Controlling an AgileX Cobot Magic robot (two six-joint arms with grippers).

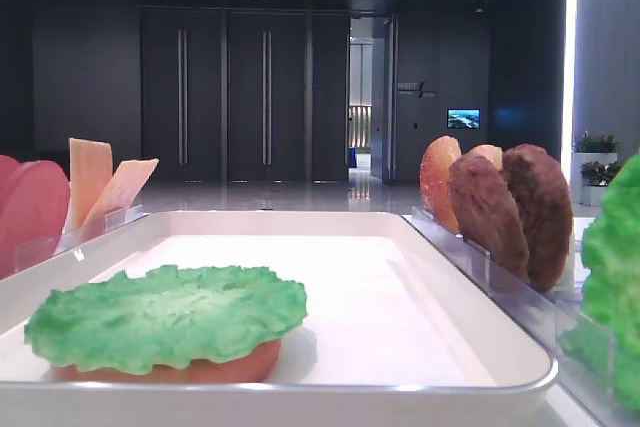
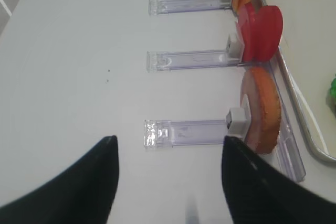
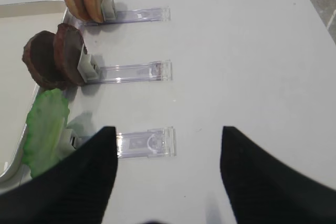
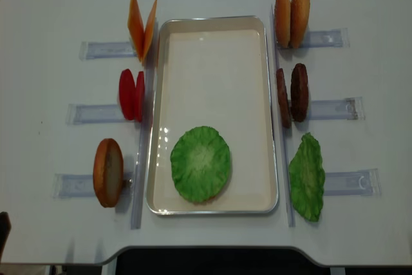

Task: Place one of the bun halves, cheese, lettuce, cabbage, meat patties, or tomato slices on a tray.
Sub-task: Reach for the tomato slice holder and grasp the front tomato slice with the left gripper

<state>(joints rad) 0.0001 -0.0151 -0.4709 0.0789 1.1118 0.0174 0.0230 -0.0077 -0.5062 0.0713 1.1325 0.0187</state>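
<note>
- Tray (image 4: pixel 214 24): seen at table centre, long axis running away from the robot.
- One lettuce piece (image 4: pixel 201 163) is found lying flat in the near part of the tray; an orange-tan bun half (image 1: pixel 170 370) is visible beneath it in the low exterior view.
- A second lettuce leaf (image 4: pixel 306 176) is held on edge in the clear rack (image 4: pixel 351 182) just right of the tray.
- Meat patties (image 4: pixel 291 93): two, upright in the middle right rack.
- Bun halves (image 4: pixel 291 17): two, upright in the far right rack; one more bun half (image 4: pixel 108 172) stands in the near left rack.
- Tomato slices (image 4: pixel 132 94): two, upright in the middle left rack.
- Cheese (image 4: pixel 141 25): two slices leaning apart in the far left rack.
- Left gripper (image 2: pixel 169 177): fingers spread wide, nothing between them, above bare table beside the near left rack.
- Right gripper (image 3: pixel 168 174): fingers likewise parted and empty, short of the near right rack.
</note>
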